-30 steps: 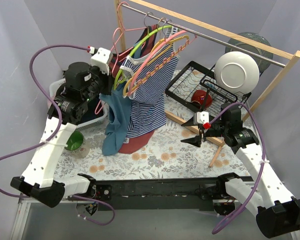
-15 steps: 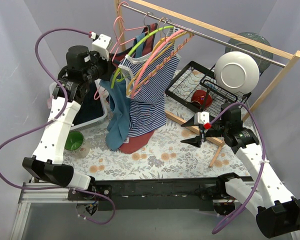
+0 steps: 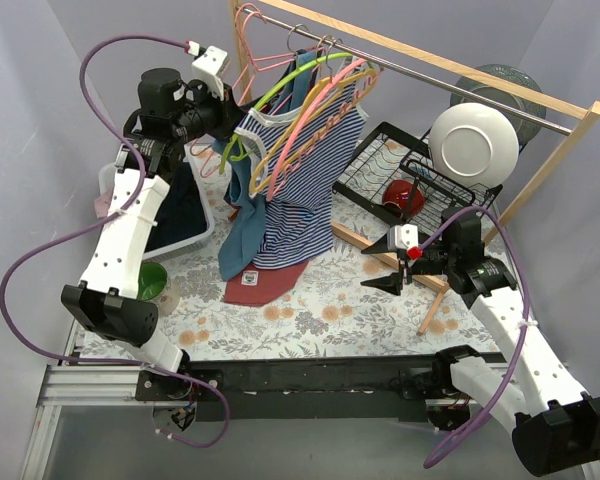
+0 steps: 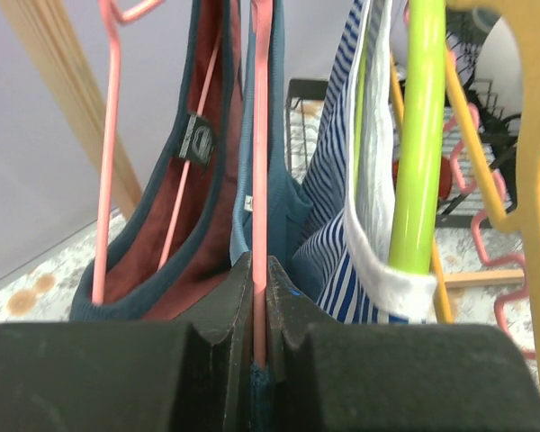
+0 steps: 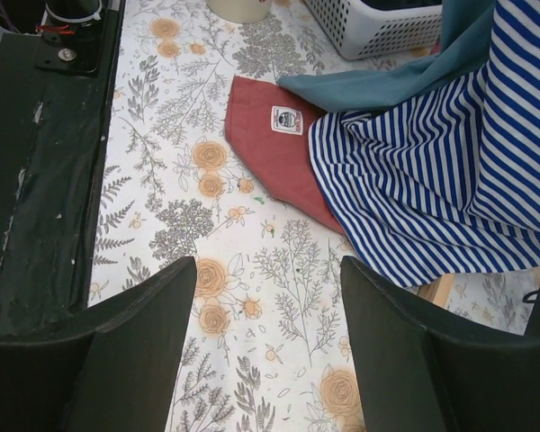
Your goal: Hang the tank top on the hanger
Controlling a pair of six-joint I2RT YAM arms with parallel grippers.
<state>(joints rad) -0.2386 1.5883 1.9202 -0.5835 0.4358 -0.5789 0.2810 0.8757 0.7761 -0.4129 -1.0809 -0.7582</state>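
My left gripper (image 3: pixel 223 108) is raised beside the left end of the clothes rail. In the left wrist view it (image 4: pixel 259 272) is shut on the thin pink hanger (image 4: pixel 261 135), with teal fabric pinched under the bar. The teal tank top (image 3: pixel 242 232) hangs from there, its lower end near the table; it also shows in the left wrist view (image 4: pixel 286 209) and the right wrist view (image 5: pixel 387 85). The pink hanger (image 3: pixel 242 72) reaches up toward the rail. My right gripper (image 3: pixel 388 268) is open and empty, well above the floral table (image 5: pixel 268 306).
The striped top (image 3: pixel 305 190) hangs on the rail (image 3: pixel 430 65) among lime-green (image 4: pixel 414 135) and yellow-orange (image 4: pixel 522 135) hangers. The brick-red top (image 3: pixel 265 285) droops onto the table. A white basket (image 3: pixel 185 225), a green cup (image 3: pixel 150 280), and a dish rack (image 3: pixel 380 165) holding a white plate (image 3: pixel 473 145) stand around.
My left arm has risen and swung back toward the rail, carrying the pink hanger and teal tank top higher. The right arm has not moved.
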